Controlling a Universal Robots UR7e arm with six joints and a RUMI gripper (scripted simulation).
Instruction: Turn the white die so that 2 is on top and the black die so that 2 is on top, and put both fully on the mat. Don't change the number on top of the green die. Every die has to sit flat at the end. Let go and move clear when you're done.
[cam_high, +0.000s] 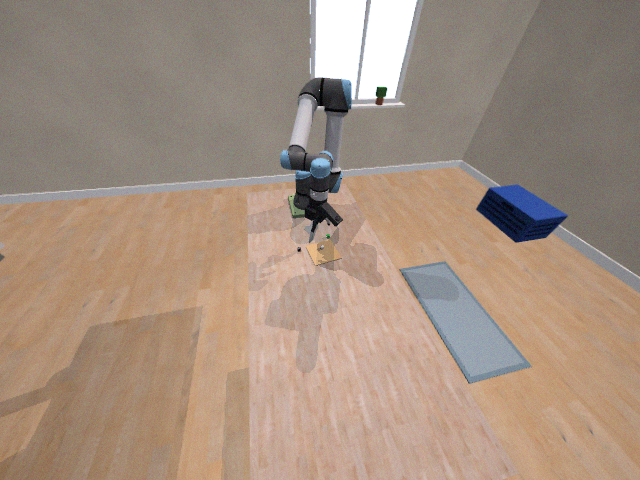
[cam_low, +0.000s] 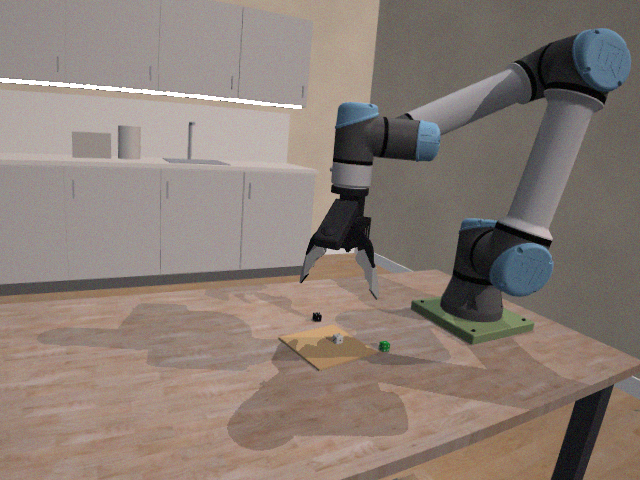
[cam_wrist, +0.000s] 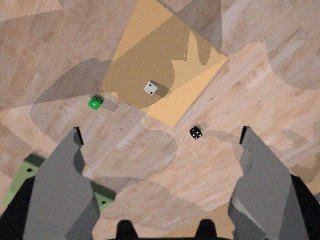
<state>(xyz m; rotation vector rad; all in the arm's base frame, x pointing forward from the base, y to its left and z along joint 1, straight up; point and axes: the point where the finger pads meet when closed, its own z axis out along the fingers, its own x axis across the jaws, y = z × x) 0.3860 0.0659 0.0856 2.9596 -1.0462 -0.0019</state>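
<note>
A tan mat (cam_low: 327, 346) lies on the wooden table; it also shows in the wrist view (cam_wrist: 164, 70). The white die (cam_low: 337, 338) sits flat on the mat, seen in the wrist view (cam_wrist: 151, 87) too. The black die (cam_low: 316, 316) sits on the table just off the mat's edge, and shows in the wrist view (cam_wrist: 196, 132). The green die (cam_low: 383, 345) sits on the table beside the mat's other side, also in the wrist view (cam_wrist: 96, 102). My gripper (cam_low: 338, 276) hangs open and empty well above the dice. The top numbers are too small to read.
The arm's green base plate (cam_low: 471, 322) is bolted to the table right of the dice. The table's near edge and right corner lie beyond the mat. A kitchen counter stands far behind.
</note>
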